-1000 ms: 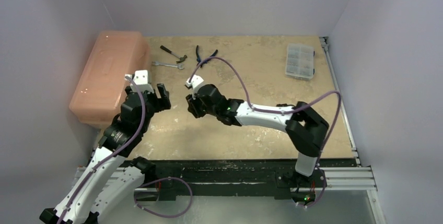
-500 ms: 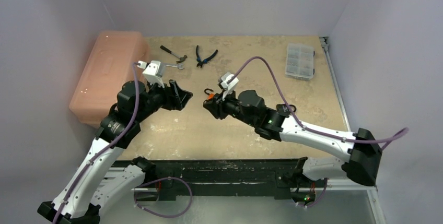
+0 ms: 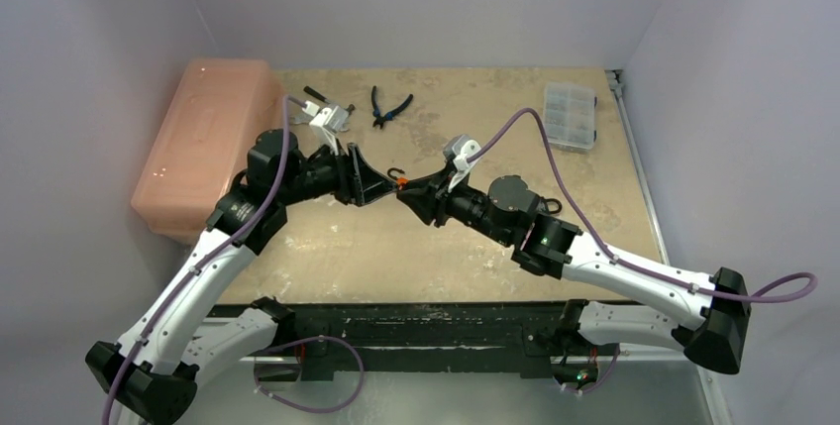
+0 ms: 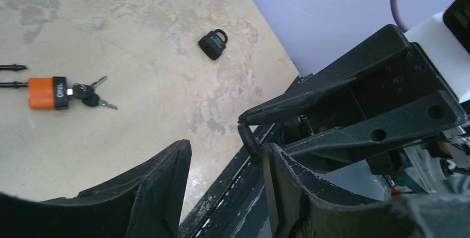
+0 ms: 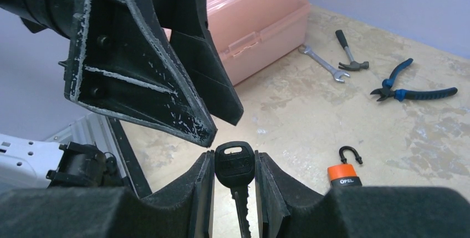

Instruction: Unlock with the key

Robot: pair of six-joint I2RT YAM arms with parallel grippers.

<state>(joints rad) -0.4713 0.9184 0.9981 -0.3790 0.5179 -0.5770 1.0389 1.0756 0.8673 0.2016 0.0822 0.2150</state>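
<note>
My right gripper [image 5: 234, 163] is shut on a black-headed key [image 5: 235, 166], its head up between the pads and its blade pointing back toward the wrist. My left gripper [image 4: 227, 166] is open and empty. Its fingers [image 5: 144, 82] hang just above and left of the key head. In the top view the two grippers, left [image 3: 376, 185] and right [image 3: 408, 195], meet tip to tip at mid-table. An orange padlock [image 5: 343, 172] with its shackle open lies on the table below them. It also shows in the left wrist view [image 4: 49, 92] with a key bunch [image 4: 88, 95] in it.
A small black padlock [image 4: 213, 44] lies farther along the table. A pink toolbox [image 3: 203, 143] stands at the left edge. A hammer [image 5: 349, 55], a wrench [image 5: 324, 67] and blue pliers [image 3: 390, 106] lie at the back, with a clear organiser box [image 3: 570, 115] at the back right.
Both arms have swung toward the table's middle. The left gripper moved right and the right gripper moved slightly right, so their tips now meet over the orange padlock.
</note>
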